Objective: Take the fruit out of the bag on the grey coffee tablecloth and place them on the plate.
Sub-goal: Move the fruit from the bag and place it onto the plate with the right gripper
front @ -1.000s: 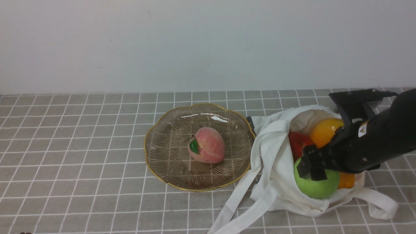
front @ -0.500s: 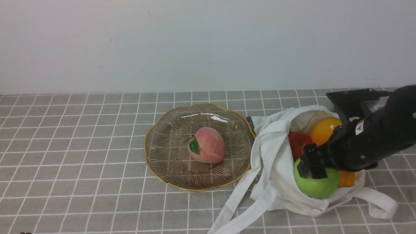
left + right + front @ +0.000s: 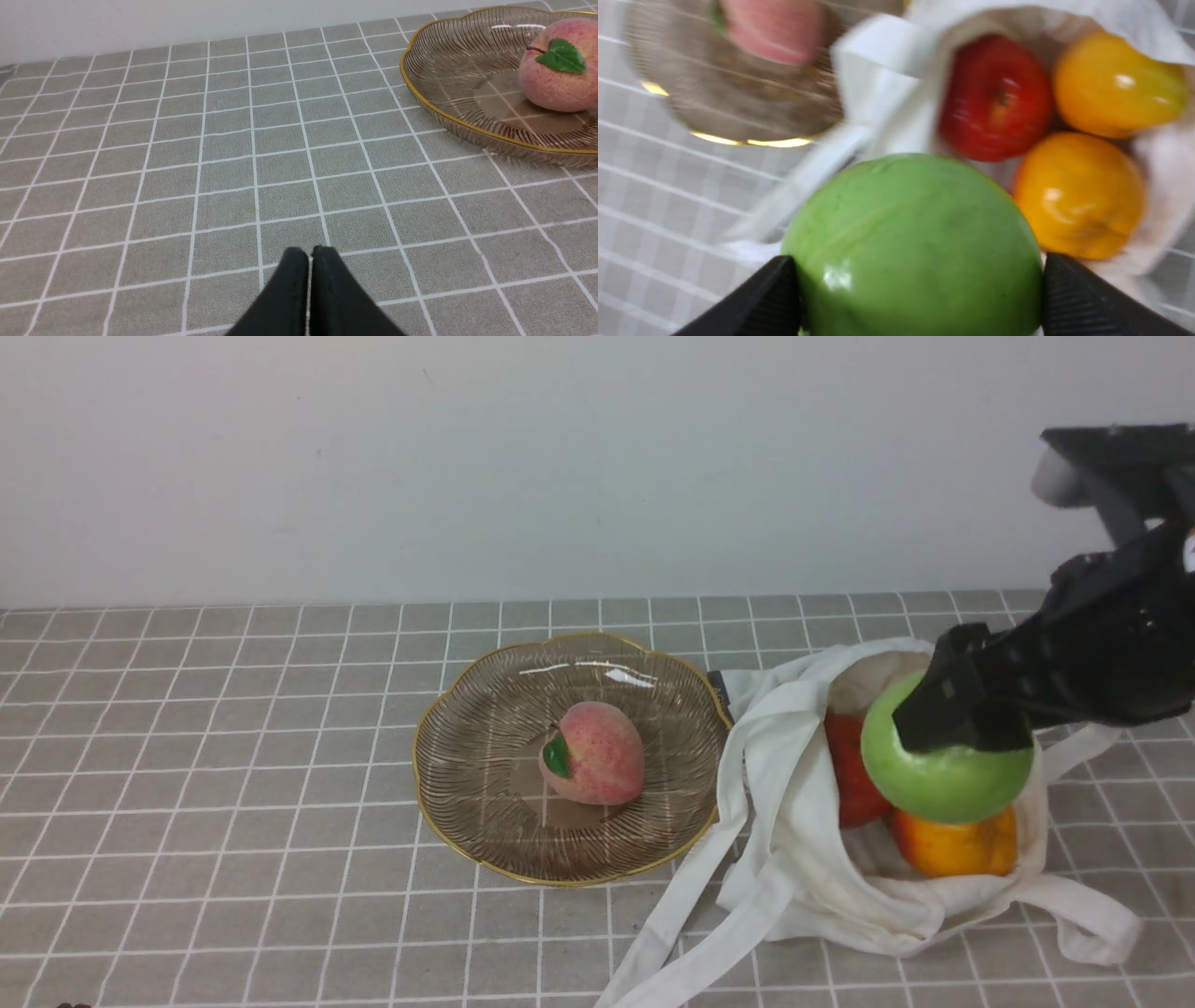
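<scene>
A glossy green apple [image 3: 945, 782] hangs above the open white bag [image 3: 794, 859], and my right gripper [image 3: 952, 733] is shut on it. In the right wrist view the black fingertips [image 3: 1083, 303] press both sides of the green apple [image 3: 915, 242]. A red apple [image 3: 994, 98] and two orange-yellow fruits [image 3: 1115, 84] [image 3: 1078, 196] lie inside the bag [image 3: 887, 70]. The ribbed glass plate [image 3: 448, 709] sits left of the bag on the grey coffee tablecloth [image 3: 233, 756]. My left gripper [image 3: 309, 254] is shut and empty, low over the cloth left of the plate [image 3: 467, 126].
A pink peach [image 3: 593, 753] with a green leaf lies on the plate. The bag's long straps [image 3: 681, 905] trail over the cloth toward the front edge, just right of the plate. A pale wall runs along the back of the table.
My right gripper has lifted the green apple up out of the bag, and the arm has risen with it. The fruits left in the bag show more. The plate and peach stay put.
</scene>
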Controlling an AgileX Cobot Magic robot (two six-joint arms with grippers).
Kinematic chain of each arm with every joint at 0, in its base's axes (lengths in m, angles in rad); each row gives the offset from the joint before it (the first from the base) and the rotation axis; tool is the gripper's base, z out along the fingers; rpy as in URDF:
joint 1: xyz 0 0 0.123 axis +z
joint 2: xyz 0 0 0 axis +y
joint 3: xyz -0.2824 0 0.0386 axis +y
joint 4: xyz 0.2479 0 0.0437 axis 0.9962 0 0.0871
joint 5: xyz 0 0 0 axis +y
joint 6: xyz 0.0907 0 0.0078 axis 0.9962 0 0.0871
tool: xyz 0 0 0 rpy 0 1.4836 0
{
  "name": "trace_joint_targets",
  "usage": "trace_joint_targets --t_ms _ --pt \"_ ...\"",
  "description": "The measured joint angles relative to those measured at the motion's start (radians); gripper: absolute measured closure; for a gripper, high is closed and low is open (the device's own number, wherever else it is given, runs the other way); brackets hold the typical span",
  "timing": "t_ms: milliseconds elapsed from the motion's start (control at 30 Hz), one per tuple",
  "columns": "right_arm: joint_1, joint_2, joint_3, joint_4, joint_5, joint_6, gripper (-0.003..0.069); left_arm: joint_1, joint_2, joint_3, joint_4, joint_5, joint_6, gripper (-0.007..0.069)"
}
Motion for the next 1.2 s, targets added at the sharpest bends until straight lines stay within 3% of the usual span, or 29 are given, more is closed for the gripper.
trace_joint_targets --t_ms 133,233,367,533,700,933,1200 --pt "0.032 0.017 -0.008 0.2 -0.029 -0.128 0.0053 0.0 0.0 0.0 0.0 0.0 0.0 0.0632" --pt "0.127 0.095 -0.008 0.341 -0.133 -0.265 0.0053 0.0 0.0 0.0 0.0 0.0 0.0 0.0632" --pt "0.24 0.221 -0.01 0.394 -0.296 -0.377 0.0053 0.0 0.0 0.0 0.0 0.0 0.0 0.0632" --pt "0.335 0.399 -0.01 0.364 -0.537 -0.501 0.0053 0.0 0.0 0.0 0.0 0.0 0.0 0.0632" --pt "0.344 0.503 -0.01 0.312 -0.701 -0.543 0.0053 0.0 0.0 0.0 0.0 0.0 0.0 0.0632" --pt "0.344 0.562 -0.011 0.304 -0.789 -0.549 0.0053 0.0 0.0 0.0 0.0 0.0 0.0 0.0632" --pt "0.344 0.581 -0.012 0.269 -0.813 -0.558 -0.0031 0.0 0.0 0.0 0.0 0.0 0.0 0.0632"
